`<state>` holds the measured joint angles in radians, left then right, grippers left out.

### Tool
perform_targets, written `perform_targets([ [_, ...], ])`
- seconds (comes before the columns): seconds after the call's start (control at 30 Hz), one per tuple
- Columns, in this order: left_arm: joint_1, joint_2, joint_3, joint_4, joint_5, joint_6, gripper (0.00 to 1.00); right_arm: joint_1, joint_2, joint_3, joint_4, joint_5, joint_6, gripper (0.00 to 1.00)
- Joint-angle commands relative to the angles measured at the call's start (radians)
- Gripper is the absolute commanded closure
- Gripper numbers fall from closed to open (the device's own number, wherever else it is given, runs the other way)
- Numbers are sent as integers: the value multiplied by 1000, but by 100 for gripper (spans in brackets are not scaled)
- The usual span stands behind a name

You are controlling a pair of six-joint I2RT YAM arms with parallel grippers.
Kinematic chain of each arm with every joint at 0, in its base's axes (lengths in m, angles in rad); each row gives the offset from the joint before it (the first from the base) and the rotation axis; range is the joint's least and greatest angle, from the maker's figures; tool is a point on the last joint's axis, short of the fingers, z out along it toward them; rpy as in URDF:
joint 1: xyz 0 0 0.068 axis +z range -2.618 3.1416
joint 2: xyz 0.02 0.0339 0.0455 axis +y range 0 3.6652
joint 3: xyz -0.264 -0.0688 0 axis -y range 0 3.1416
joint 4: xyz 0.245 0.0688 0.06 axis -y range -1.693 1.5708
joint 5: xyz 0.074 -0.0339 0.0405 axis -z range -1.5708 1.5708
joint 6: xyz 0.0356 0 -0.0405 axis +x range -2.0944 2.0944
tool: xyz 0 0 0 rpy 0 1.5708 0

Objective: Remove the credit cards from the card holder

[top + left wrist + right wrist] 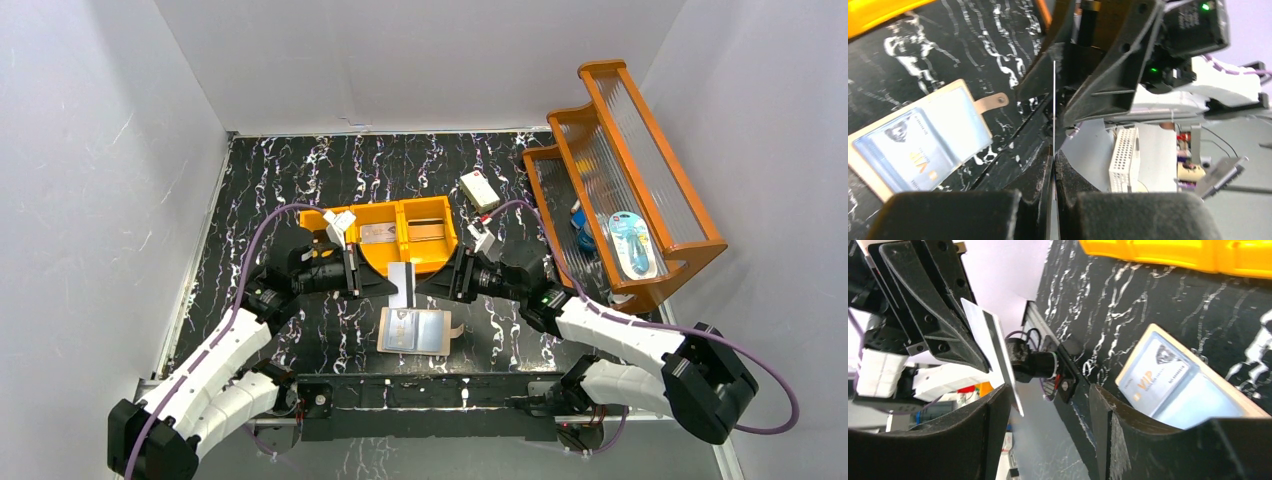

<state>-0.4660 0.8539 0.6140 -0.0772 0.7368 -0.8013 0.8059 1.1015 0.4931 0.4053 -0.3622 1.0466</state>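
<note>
The card holder lies open on the table, peach-rimmed with pale blue pockets and a tan tab. A pale VIP card sits in one pocket and also shows in the right wrist view. My left gripper is shut on a white card with a dark stripe, held upright above the table behind the holder. In the left wrist view the gripper holds this card edge-on. My right gripper faces it, open. The card reaches in beside its left finger.
An orange three-compartment bin stands just behind the grippers, with flat items in two compartments. A white box lies at the back. A tall orange shelf rack fills the right side. White walls close in the table.
</note>
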Motion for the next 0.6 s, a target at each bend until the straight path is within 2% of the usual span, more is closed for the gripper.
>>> perform_targets([
  [0.0,7,-3,-23,184,176,-83,100,-4,23,46,176,-107,34,35],
  [0.27,7,15,-30,202,191,-99,100,-15,59,50,312,-175,89,48],
  [0.5,7,27,-41,208,202,-101,100,-43,56,10,393,-193,142,64],
  [0.57,6,30,-47,203,203,-102,100,-50,62,-8,446,-192,165,72],
])
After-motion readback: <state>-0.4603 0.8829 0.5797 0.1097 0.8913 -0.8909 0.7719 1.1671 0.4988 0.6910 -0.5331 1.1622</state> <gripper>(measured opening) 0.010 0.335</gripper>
